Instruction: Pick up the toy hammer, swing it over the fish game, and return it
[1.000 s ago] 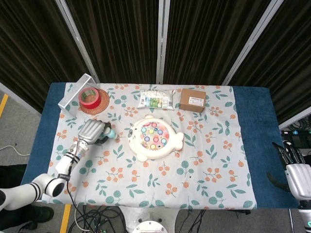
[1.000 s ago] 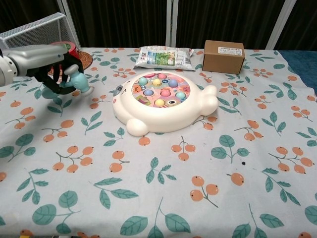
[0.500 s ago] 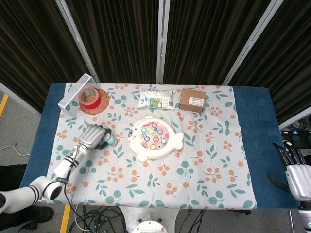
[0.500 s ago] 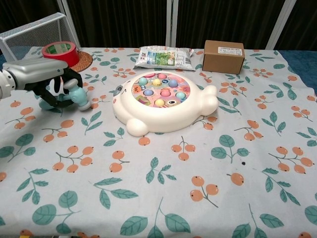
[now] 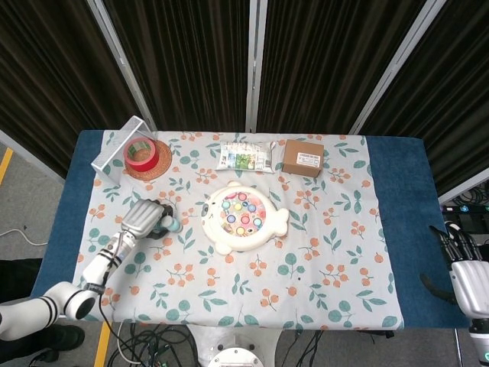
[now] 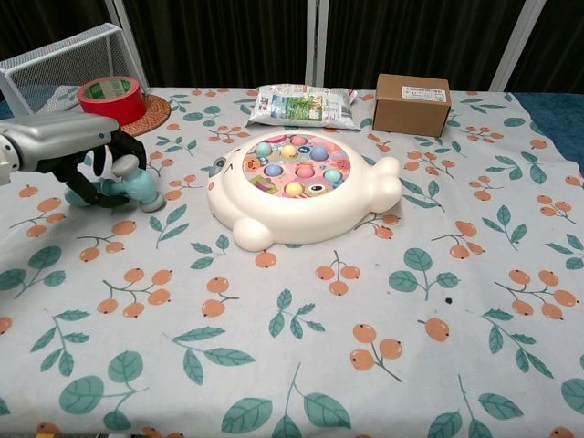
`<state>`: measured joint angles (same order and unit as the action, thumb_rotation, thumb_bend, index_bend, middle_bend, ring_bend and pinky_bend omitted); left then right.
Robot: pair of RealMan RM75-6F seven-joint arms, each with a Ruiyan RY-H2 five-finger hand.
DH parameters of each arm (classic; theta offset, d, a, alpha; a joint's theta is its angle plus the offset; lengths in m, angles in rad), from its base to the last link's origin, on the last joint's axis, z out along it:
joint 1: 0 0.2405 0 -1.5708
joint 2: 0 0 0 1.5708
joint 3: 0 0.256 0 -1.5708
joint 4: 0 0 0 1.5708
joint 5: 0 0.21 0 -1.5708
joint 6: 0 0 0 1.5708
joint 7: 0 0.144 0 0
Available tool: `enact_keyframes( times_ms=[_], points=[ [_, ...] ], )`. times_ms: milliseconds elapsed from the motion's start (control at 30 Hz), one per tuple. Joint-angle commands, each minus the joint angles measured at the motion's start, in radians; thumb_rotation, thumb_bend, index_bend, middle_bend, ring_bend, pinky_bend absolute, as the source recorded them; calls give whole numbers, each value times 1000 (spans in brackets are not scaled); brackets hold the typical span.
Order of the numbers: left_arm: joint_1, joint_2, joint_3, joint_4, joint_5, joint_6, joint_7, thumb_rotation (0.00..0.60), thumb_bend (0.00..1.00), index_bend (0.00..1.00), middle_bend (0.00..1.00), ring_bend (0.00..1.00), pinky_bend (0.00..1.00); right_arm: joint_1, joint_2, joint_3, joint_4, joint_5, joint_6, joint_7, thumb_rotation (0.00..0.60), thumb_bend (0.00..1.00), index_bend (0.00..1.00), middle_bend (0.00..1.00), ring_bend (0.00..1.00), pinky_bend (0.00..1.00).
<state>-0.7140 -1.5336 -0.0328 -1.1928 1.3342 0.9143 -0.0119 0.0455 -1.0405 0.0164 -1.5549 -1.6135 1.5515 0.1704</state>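
- Teal plastic marks the toy hammer [image 6: 128, 185], which lies low at the cloth beneath the left hand [image 6: 78, 151]; its head pokes out on the side of the hand that faces the fish game [image 6: 301, 187].
- Dark fingers [image 6: 75, 185] of that hand arch down around the hammer. The chest view suggests they are loosening, but I cannot tell whether they still grip it or have just let go.
- Judged from how it lies, the hammer looks already returned to the table, so the task seems near its end: what remains is to lift the hand clear without dragging the toy.
- Just beyond the hand toward the table's middle sits the white fish game, its coloured fish buttons facing up and near enough to be reached in a short swing.
- Behind the hand, toward the curtain, a red tape roll [image 6: 109, 96] rests on a round woven mat [image 6: 153, 113], touching a tipped wire basket [image 6: 64, 57]. They lie apart from the hammer, so a straight upward retreat should miss them.
- Farther off past the game, a printed snack packet [image 6: 301, 105] and a brown cardboard box [image 6: 411, 104] stand side by side along the far edge, away from any work.
- A floral tablecloth [image 6: 301, 347] covers the table and could snag a trailing finger.
- Well away on the opposite side, the right hand [image 5: 466, 267] hangs off the table edge with fingers spread, holding nothing.
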Motion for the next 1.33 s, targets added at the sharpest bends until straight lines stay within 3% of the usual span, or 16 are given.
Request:
enact_keyframes(
  times_ms=[33, 167, 267, 433, 733, 967, 1333],
  points=[
    [6, 8, -1, -12, 1, 2, 8, 600, 238, 438, 466, 391, 461, 0, 0, 0, -1, -1, 1, -1, 600, 152, 41, 157, 0, 0],
    [14, 22, -1, -36, -6, -5, 22, 600, 216, 406, 437, 365, 448, 0, -1, 0, -2, -4, 2, -2, 600, 152, 40, 158, 0, 0],
    [26, 33, -7, -58, -8, 10, 24, 600, 207, 314, 374, 304, 425, 0, -1, 0, -1, -4, 2, -2, 600, 151, 41, 160, 0, 0],
    [64, 74, -43, -106, -1, 105, -11, 600, 204, 154, 243, 166, 266, 6, 3, 3, -2, -4, -5, -2, 600, 152, 41, 160, 0, 0],
    [231, 266, -99, -230, -89, 329, -2, 600, 186, 179, 239, 146, 193, 37, 13, 10, 18, -3, -45, 46, 600, 152, 40, 160, 0, 0],
    [398, 353, -54, -334, -110, 503, 69, 600, 175, 189, 241, 146, 162, 65, -1, 19, 48, -12, -62, 82, 600, 153, 41, 154, 0, 0],
    [581, 332, 51, -473, 23, 715, 161, 600, 176, 209, 247, 146, 162, 76, -17, 18, 57, -19, -60, 96, 600, 153, 41, 151, 0, 0]
  ],
)
